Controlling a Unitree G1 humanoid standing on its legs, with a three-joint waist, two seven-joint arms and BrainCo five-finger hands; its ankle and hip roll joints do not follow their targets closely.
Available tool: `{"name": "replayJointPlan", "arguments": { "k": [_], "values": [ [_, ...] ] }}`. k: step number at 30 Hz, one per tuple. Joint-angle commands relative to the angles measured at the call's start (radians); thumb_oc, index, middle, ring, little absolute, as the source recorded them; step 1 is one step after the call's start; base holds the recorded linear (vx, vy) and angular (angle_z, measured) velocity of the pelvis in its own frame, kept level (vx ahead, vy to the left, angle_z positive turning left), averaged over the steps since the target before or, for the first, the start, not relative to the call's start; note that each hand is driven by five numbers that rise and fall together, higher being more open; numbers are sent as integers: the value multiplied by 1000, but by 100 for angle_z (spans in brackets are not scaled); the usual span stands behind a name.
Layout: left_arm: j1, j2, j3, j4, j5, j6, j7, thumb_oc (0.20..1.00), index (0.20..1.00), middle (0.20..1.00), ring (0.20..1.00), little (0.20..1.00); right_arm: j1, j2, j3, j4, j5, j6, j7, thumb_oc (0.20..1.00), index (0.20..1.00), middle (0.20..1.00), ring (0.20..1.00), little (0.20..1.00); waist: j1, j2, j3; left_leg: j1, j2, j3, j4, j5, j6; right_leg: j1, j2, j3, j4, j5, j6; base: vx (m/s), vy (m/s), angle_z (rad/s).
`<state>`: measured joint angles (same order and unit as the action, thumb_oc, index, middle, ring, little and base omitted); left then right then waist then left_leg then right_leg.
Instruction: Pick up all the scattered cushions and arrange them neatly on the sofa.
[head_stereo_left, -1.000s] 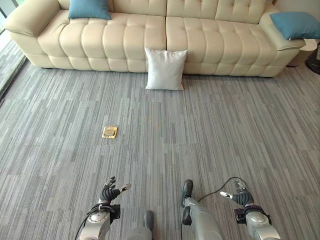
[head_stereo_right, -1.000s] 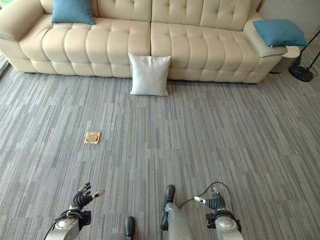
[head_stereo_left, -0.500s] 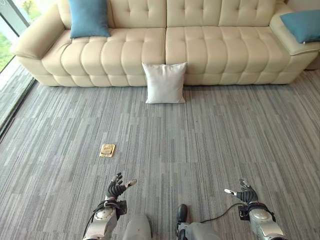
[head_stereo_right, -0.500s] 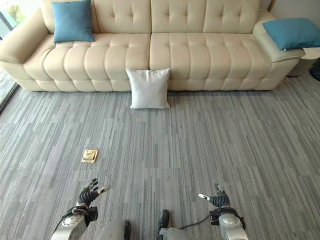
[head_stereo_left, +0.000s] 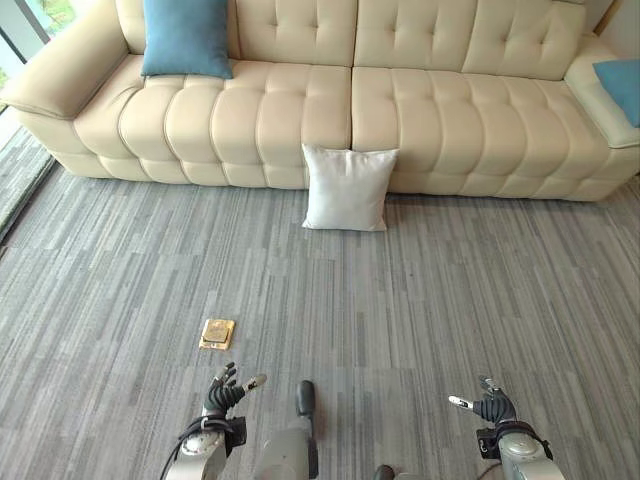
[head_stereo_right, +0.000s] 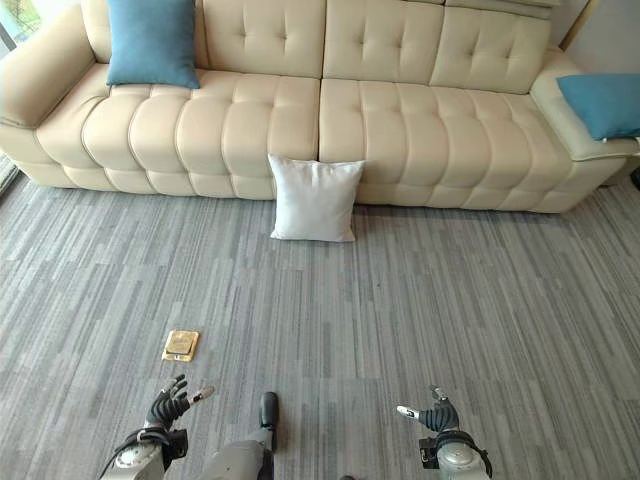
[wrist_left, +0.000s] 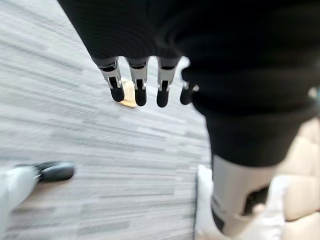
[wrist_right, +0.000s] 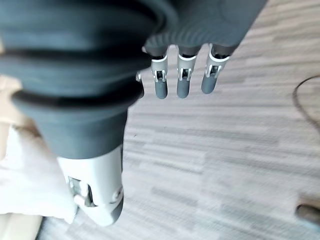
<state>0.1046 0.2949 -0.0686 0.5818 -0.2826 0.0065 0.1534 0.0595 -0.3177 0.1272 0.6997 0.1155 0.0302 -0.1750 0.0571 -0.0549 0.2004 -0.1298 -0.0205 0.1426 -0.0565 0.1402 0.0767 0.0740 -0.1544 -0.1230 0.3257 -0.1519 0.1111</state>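
Since a second ago the whole view has shifted, which reads as the camera coming nearer the sofa and not as any cushion moving: the couch now looms larger and the white cushion sits lower in the head views.

The long cream tufted leather sofa (head_stereo_left: 350, 90) spans the far side, standing on grey striped carpet (head_stereo_left: 420, 290). One teal square cushion (head_stereo_left: 187, 37) stands upright against the backrest at the sofa's far left. A second teal cushion (head_stereo_right: 603, 104) lies on the right armrest, cut off by the edge of view. The white square fabric cushion (head_stereo_left: 346, 188) stands on the carpet, leaning against the sofa's front at about the seam between the two seat sections. This is the only cushion seen off the sofa. A small tan rectangular floor plate (head_stereo_left: 217, 333) lies in the carpet, near left, well apart from the cushions.

The left hand (head_stereo_left: 226, 389) and the right hand (head_stereo_left: 484, 404) hang low at the near edge, both relaxed with fingers loosely spread and nothing in them; the wrist views show the fingers straight over bare carpet.

By the look of it, the step in hand is the approach to the white cushion. The next move probably calls for closing the remaining stretch of floor, then reaching forward and down to take the cushion by its sides.
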Motion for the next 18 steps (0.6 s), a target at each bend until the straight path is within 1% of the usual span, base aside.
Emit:
{"name": "replayJointPlan", "arguments": {
  "k": [1,2,3,4,5,6,7,8,9,10,11,13,14,16,17,18],
  "values": [
    [27,58,9,-54,53,-20,-5,1000,1000,1000,1000,1000,-39,-13,22,-8,-36,-3,1,1000,1000,1000,1000,1000,16,-18,6,30,40,-7,33,-106,-58,-73,-22,14,175,206,41,246,181,6],
    [22,58,7,-52,54,-21,-2,1000,1000,1000,1000,1000,-41,-7,22,-3,-34,-5,-2,1000,1000,1000,1000,1000,10,-6,10,55,45,-9,20,-113,-55,-111,-12,8,204,200,30,350,218,11],
    [18,58,8,-54,53,-22,1,1000,1000,1000,1000,1000,-43,-4,22,1,-31,-5,-1,1000,1000,1000,1000,1000,1,1,22,88,40,-13,5,-122,-53,-152,-11,-3,222,170,22,193,91,11],
    [17,57,8,-53,53,-22,1,1000,1000,1000,1000,1000,-44,-5,22,1,-31,-5,-1,1000,1000,1000,1000,1000,1,3,21,85,42,-13,5,-121,-53,-154,-8,-4,220,173,21,198,52,4],
    [12,58,9,-53,52,-24,0,1000,1000,1000,1000,1000,-45,-3,20,-1,-27,-8,0,1000,1000,1000,1000,1000,-7,10,28,108,45,-13,-1,-130,-54,-182,-6,-29,196,151,16,300,4,19],
    [5,61,8,-66,50,-29,-2,1000,1000,1000,1000,1000,-50,-7,17,-4,-28,-10,-1,1000,1000,1000,1000,1000,-19,16,37,143,44,-7,-11,-149,-61,-217,-1,-77,91,120,9,309,2,18],
    [6,60,8,-66,50,-29,-2,1000,1000,1000,1000,1000,-50,-8,18,-4,-28,-9,-1,1000,1000,1000,1000,1000,-21,18,39,146,46,-9,-12,-150,-62,-210,1,-81,86,120,8,325,-41,3],
    [3,61,5,-76,52,-31,-2,1000,1000,1000,1000,1000,-53,-13,22,-2,-44,-7,-3,1000,1000,1000,1000,1000,-31,17,49,175,42,-12,-16,-167,-66,-241,16,-93,12,113,7,355,-119,-16],
    [-8,63,12,-88,60,-32,0,1000,1000,1000,1000,1000,-55,-20,20,-5,-61,0,-9,1000,1000,1000,1000,1000,-50,14,54,214,40,-20,-23,-192,-79,-263,36,-109,-154,142,23,350,-116,-18],
    [-8,63,12,-88,60,-32,0,1000,1000,1000,1000,1000,-55,-20,20,-5,-61,0,-9,1000,1000,1000,1000,1000,-50,14,54,214,40,-20,-23,-192,-80,-263,36,-109,-155,143,23,487,-199,-15],
    [-27,62,21,-87,67,-38,9,1000,1000,1000,1000,1000,-50,-20,15,-7,-72,5,-13,1000,1000,1000,1000,1000,-72,9,55,251,39,-31,-26,-216,-94,-297,38,-109,-254,183,46,360,-159,2],
    [-32,61,21,-91,66,-42,13,1000,1000,1000,1000,1000,-46,-21,13,-10,-75,6,-12,1000,1000,1000,1000,1000,-80,11,55,265,43,-36,-21,-229,-99,-300,42,-101,-267,193,49,291,-136,28],
    [-40,60,19,-87,65,-50,12,1000,1000,1000,1000,1000,-41,-24,13,-9,-74,2,-12,1000,1000,1000,1000,1000,-82,7,51,279,44,-37,-13,-251,-102,-282,37,-103,-284,193,47,254,-129,30],
    [-35,45,14,-82,64,-50,12,1000,1000,1000,1000,1000,-30,-22,6,-9,-63,-5,-10,1000,1000,1000,1000,1000,-91,9,32,299,51,-41,22,-284,-109,-259,38,-89,-269,194,25,402,-186,15],
    [-34,38,14,-81,57,-51,12,1000,1000,1000,1000,1000,-27,-26,1,-2,-58,-8,-9,1000,1000,1000,1000,1000,-97,17,24,305,70,-39,64,-294,-121,-240,45,-89,-260,181,12,378,-193,8],
    [-35,31,13,-76,45,-48,11,1000,1000,1000,1000,1000,-28,-30,-2,0,-49,-8,-8,1000,1000,1000,1000,1000,-101,23,22,289,82,-38,129,-281,-133,-222,51,-94,-257,171,-2,336,-213,32]
  ]
}}
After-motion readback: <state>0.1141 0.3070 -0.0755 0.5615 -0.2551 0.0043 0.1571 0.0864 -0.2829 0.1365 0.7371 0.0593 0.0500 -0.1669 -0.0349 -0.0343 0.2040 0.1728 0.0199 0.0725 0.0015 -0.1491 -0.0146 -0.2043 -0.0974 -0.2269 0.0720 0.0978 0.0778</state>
